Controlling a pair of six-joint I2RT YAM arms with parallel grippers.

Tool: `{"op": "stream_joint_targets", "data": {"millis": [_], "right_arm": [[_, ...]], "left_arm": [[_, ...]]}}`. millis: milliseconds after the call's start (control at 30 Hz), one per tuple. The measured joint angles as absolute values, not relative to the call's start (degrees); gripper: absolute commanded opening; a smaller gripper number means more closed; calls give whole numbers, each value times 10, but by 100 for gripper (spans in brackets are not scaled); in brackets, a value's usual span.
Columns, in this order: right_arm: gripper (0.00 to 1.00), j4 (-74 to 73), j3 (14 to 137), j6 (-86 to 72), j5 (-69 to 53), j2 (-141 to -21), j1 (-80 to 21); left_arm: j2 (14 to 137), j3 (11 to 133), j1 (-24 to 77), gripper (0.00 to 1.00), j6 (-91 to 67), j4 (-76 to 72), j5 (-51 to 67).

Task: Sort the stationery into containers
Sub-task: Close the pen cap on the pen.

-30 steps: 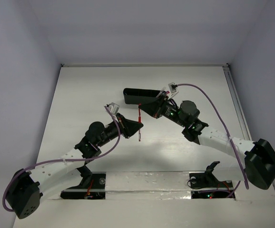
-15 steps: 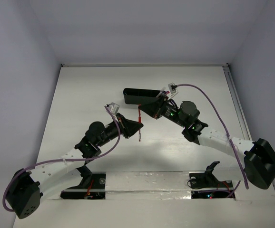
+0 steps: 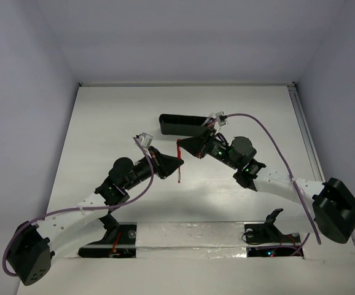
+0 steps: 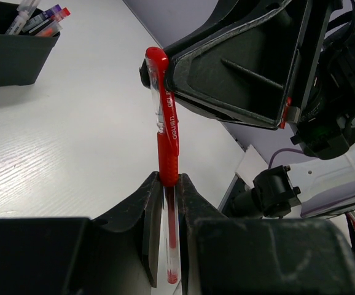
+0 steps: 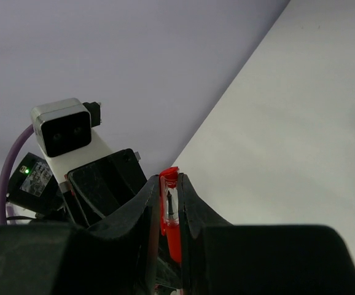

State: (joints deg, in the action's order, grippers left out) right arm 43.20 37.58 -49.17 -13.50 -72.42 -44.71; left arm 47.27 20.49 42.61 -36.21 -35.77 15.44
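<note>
Looks like a mid-air handover to me. The red gel pen (image 4: 165, 123) is pinched by both grippers: left gripper (image 4: 168, 184) jaws clamped on the barrel, right gripper (image 5: 168, 187) jaws on the cap end, above the middle of the worktop (image 3: 104, 123). The black tray (image 3: 179, 125), with pens in it, sits just beyond toward the far edge. My guess is one side needs to let go so the other can drop it in.

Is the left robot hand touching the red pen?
Touching. In the left wrist view, the left gripper has its jaws pressed against both sides of the red pen, with no gap.
</note>
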Motion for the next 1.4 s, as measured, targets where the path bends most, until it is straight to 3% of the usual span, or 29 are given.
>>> {"op": "stream_joint_targets", "data": {"millis": [733, 1400], "right_arm": [[0, 567, 298, -435, -87, -707, -482], [0, 542, 296, -422, -19, -671, -512]], "left_arm": [[444, 207, 423, 0, -407, -332, 184], [440, 275, 409, 0, -366, -237, 213]]}}
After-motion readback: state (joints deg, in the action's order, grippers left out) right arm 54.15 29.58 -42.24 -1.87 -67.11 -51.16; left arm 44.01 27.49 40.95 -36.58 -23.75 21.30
